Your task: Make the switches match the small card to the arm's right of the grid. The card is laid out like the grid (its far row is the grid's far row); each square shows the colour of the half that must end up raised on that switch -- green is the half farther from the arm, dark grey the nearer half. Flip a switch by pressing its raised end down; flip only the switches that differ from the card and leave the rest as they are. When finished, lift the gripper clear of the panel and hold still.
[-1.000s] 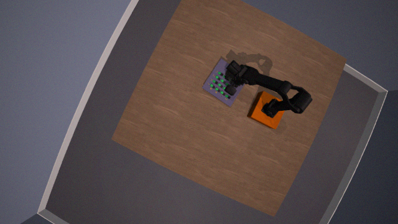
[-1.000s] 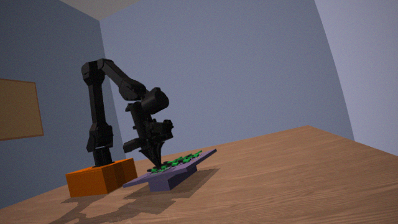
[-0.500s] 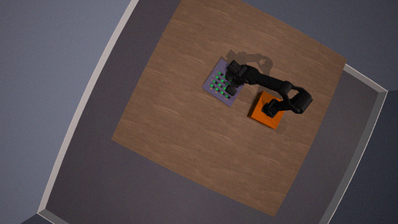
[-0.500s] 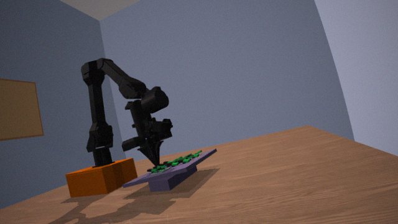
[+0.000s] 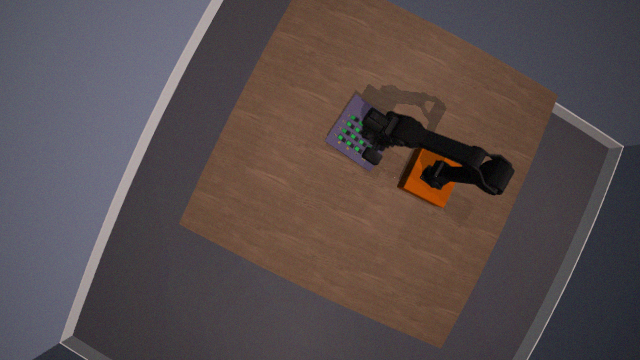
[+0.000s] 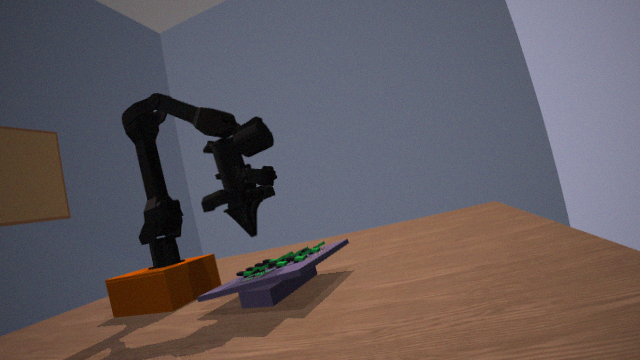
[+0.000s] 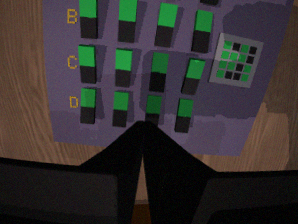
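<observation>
The black parallel-jaw gripper (image 6: pixel 248 226) is hanging w/ fingers pressed together into one wedge, gripping nothing, tip pointing down and well above the panel in the exterior view. In the wrist view that closed tip (image 7: pixel 143 129) is sitting just over the near edge of the grid, roughly in line w/ the third column of row D.

Moving outward: the purple slanted switch panel (image 6: pixel 280 285) is resting on the brown wooden table (image 6: pixel 450 280), just beside the arm's orange block base (image 6: pixel 150 292). The green-and-dark-grey rocker switches (image 7: pixel 124 70) are showing in four columns, rows lettered down to D; the far row is partly cut off at the top of the wrist view. The small green-and-grey pattern card (image 7: pixel 236 62) is lying on the panel to the right of the grid, level w/ rows B–C approx.

Doing this step well, as I'm judging it: the gripper is clear of the panel, so it's either checking or finishing. Card squares are too small and blurred to compare switch by switch, so can't tell if any still differ. If one does, keep fingers shut, come straight down on the raised end only, staying off the neighbours. If all match, just hold still at this height.
</observation>
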Controlling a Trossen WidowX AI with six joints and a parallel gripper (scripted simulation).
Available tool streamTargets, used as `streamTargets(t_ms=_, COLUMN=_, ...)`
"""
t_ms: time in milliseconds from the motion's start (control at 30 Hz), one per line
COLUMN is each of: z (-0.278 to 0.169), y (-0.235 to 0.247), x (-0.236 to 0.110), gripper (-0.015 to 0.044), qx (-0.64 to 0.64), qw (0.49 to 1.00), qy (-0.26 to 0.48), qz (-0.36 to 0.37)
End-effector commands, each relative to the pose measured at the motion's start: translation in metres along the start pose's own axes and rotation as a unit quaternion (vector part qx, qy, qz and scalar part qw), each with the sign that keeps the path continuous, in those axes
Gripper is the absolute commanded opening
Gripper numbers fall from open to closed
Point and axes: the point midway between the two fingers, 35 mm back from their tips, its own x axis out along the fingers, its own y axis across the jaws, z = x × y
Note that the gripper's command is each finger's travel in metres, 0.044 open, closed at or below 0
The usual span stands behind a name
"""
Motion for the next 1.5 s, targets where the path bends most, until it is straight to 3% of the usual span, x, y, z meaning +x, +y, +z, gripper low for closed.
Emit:
streamTargets(t_ms=0, z=-0.016, y=0.036, x=-0.001, gripper=0.0000, qx=0.002, qw=1.000, qy=0.000, qz=0.000)
streamTargets(t_ms=233, z=-0.026, y=0.054, x=0.000, gripper=0.0000, qx=0.015, qw=1.000, qy=-0.002, qz=-0.001)
streamTargets(t_ms=400, z=-0.027, y=0.054, x=0.033, gripper=0.0000, qx=0.015, qw=1.000, qy=-0.014, qz=-0.001)
streamTargets(t_ms=1467, z=-0.027, y=0.054, x=0.057, gripper=0.0000, qx=0.015, qw=1.000, qy=-0.014, qz=-0.001)
